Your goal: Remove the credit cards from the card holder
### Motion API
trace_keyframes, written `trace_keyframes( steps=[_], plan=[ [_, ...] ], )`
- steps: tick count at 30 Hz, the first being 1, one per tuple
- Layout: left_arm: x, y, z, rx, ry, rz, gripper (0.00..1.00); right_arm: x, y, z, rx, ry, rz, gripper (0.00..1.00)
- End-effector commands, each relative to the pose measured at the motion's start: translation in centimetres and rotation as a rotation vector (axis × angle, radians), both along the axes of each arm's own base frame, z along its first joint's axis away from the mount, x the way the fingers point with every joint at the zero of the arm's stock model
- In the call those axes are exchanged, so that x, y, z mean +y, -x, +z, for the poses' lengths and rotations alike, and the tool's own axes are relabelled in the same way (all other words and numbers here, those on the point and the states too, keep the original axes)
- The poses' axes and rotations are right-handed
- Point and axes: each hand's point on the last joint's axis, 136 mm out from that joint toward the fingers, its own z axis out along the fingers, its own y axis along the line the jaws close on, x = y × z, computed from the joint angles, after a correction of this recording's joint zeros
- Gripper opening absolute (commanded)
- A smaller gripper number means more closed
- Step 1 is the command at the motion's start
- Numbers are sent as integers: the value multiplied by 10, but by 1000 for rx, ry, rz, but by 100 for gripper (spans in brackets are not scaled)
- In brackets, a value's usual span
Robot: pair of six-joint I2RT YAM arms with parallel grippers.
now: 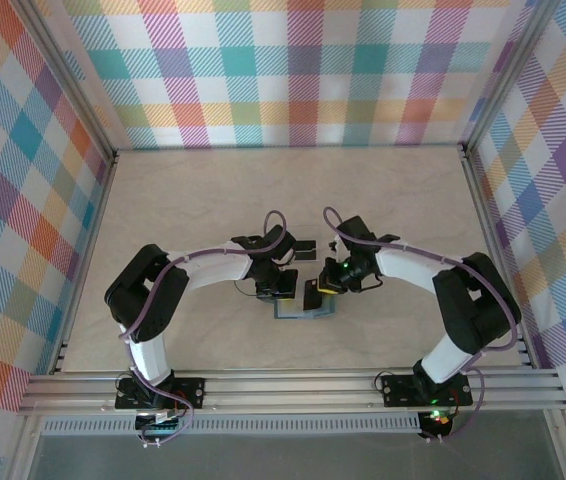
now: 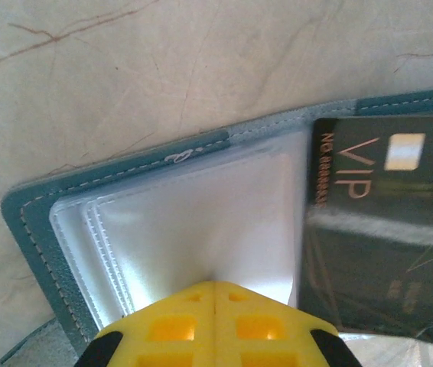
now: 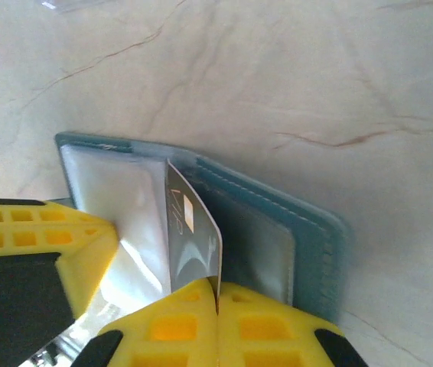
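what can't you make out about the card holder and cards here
- Top external: left gripper and right gripper cover parts of the card holder; loose cards beyond are too small to read.
- Left wrist: VIP card digits are blurred.
- Right wrist: right gripper hides that card's lower edge.

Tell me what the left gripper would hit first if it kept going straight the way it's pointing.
The clear plastic sleeves of the open card holder. The left gripper, jaws together, seems to be touching them, though depth is unclear. The credit card sits off to one side.
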Motion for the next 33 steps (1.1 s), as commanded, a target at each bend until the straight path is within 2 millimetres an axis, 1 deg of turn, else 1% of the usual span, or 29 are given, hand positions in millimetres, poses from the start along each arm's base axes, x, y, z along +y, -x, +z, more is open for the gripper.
trace_keyframes(
  steps=[1, 3, 6, 10, 12, 14, 18, 21, 23, 26, 28, 29, 33],
  plan=[
    [30, 18, -20, 49, -131, 7, 0, -31, 11, -3, 13, 172, 18, 6],
    [29, 18, -17, 42, -126, 7, 0, -33, 8, 2, 0, 187, 21, 6],
    [25, 14, -9, 21, -104, 18, 0, -30, 4, 12, -24, 173, 29, 5],
    [16, 8, 12, -13, -45, 26, 1, -13, -2, 32, -69, 73, 61, 4],
    [15, 6, 22, -32, -31, 30, 2, -5, -6, 44, -105, 26, 79, 3],
    [16, 3, 32, -53, -26, 34, 3, -1, -13, 56, -153, 9, 106, 0],
    [28, -2, 44, -111, -39, 68, 3, -1, -25, 76, -281, 39, 219, 0],
    [40, -4, 47, -127, -36, 103, 3, 1, -35, 89, -387, 69, 357, 0],
    [46, -7, 48, -138, -26, 124, 3, 0, -44, 94, -464, 124, 450, 0],
    [49, -7, 52, -155, 26, 133, 4, 2, -50, 102, -562, 173, 680, 0],
    [53, -6, 54, -170, 41, 141, 6, 1, -52, 105, -584, 211, 826, 0],
    [55, -6, 56, -179, 42, 146, 8, 0, -56, 109, -604, 236, 893, 0],
    [65, -3, 58, -200, 46, 155, 10, 2, -63, 110, -659, 300, 1157, 0]
  ],
)
